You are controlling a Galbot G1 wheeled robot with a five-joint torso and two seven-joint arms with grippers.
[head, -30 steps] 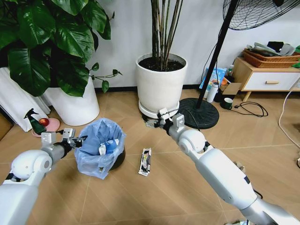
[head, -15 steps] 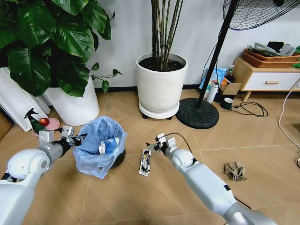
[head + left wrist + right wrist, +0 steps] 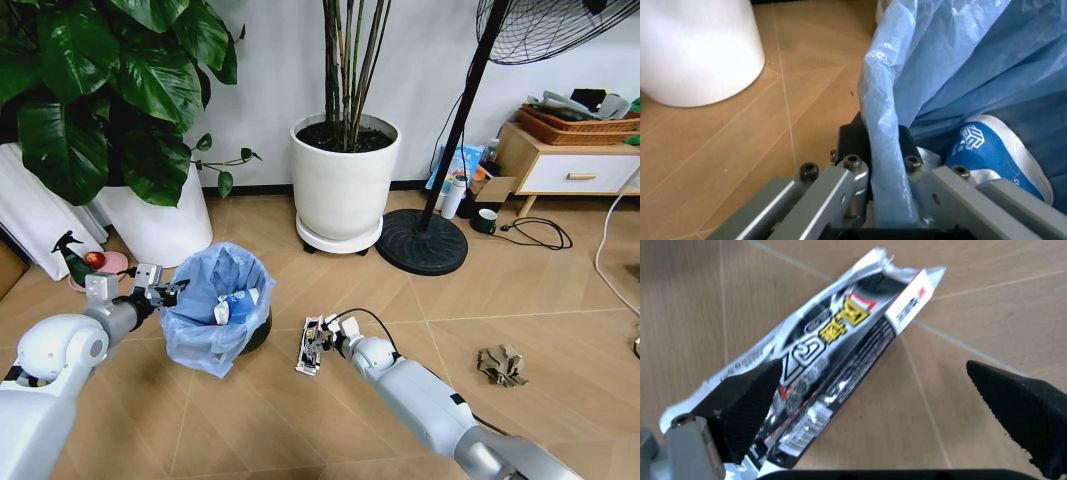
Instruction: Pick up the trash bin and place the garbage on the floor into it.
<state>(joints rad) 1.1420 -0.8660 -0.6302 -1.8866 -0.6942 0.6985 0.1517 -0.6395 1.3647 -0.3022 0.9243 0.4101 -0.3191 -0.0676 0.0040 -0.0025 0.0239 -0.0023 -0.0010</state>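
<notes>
Your right claw [image 3: 318, 340] has dropped from up by the plant pot to straddle, jaws open, the black-and-white wrapper [image 3: 309, 348] on the floor [image 3: 330, 420] beside the trash bin [image 3: 214, 312], whose bag your left claw [image 3: 163, 296] keeps pinched, so you're lined up to grab.

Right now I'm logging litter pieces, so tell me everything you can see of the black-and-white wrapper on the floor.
The black-and-white wrapper is a long, flat, glossy foil packet with white edges, a black middle, yellow and white print and a small barcode. It looks empty and slightly crumpled, open at one end. It lies flat on the wooden floor, just right of the trash bin, apart from it. The right claw is open over it, one finger above the packet, the other over bare floor.
</notes>
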